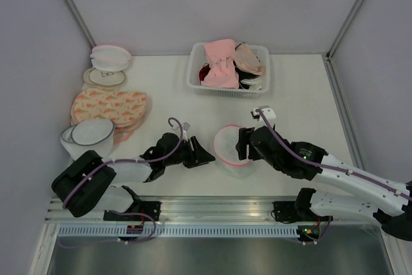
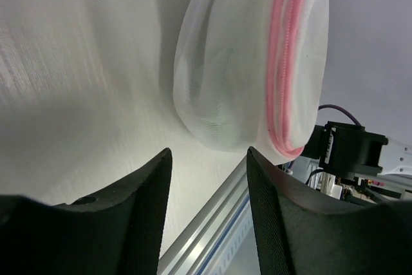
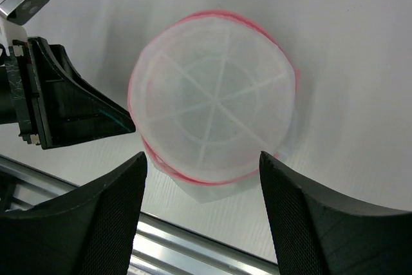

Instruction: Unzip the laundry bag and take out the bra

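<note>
The bag (image 1: 230, 146) appears zipped on the bench (image 1: 309, 104), and the bra is not yet removed. The left end effector (image 2: 207, 159) and right end effector (image 3: 203, 159) are spread, nothing pinched.

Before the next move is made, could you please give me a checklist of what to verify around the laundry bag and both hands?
1. Laundry bag lies on the table between the two hands: ok.
2. Left hand open, nothing held: ok.
3. Right hand open, nothing held: ok.
4. Zipper opened: not ok; the pink zipper trim looks closed on the side in view.
5. Zipper pull located: cannot tell.
6. Bra seen through the mesh: cannot tell.
</note>
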You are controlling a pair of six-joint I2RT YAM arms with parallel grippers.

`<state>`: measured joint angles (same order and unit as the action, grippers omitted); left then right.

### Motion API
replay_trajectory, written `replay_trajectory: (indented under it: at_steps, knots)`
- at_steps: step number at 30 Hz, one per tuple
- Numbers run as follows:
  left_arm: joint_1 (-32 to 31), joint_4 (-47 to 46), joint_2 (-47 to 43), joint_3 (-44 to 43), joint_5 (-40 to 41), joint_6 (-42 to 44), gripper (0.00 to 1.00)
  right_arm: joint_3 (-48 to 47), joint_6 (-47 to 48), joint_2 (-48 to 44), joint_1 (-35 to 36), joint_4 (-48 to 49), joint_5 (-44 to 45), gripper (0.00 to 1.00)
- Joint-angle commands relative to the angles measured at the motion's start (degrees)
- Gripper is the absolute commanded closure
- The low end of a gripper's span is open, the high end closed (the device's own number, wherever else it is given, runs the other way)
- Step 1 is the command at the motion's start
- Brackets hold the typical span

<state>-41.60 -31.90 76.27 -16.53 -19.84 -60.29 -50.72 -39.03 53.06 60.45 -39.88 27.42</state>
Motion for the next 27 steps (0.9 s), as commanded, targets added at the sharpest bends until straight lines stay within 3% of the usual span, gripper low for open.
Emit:
replay_trajectory:
  at_steps: [1,7,15,18,19,22,27]
  knots:
    - [-0.32,-7.02,3.78,-0.77,-2.4,0.97,0.44,-1.31,3.78,3.89,0.2,2.08,-1.49,0.24]
    - [-1.55,-8.09,11.16,-4.29,-2.05,0.09,0.41,-1.31,4.04,5.83,0.11,6.12,0.0,0.24]
    - [-1.81,-21.25,22.51,-6.58,-0.73,-5.53,0.39,0.18,5.36,9.16,0.2,9.64,0.26,0.24]
    - [-2.08,-24.86,25.75,-7.72,0.15,-6.94,0.52,0.88,5.54,10.48,0.2,11.13,0.7,0.27]
    - [-2.08,-26.18,26.47,-7.81,0.23,-7.73,0.69,1.15,5.63,10.75,0.2,11.83,1.14,0.27]
    - [-2.08,-30.06,28.49,-7.55,-0.03,-8.96,0.98,1.24,6.06,12.59,0.11,13.15,2.29,0.3]
    - [-2.08,-32.87,28.94,-6.32,0.06,-9.67,0.98,0.01,7.03,17.15,0.02,15.62,-0.08,0.29]
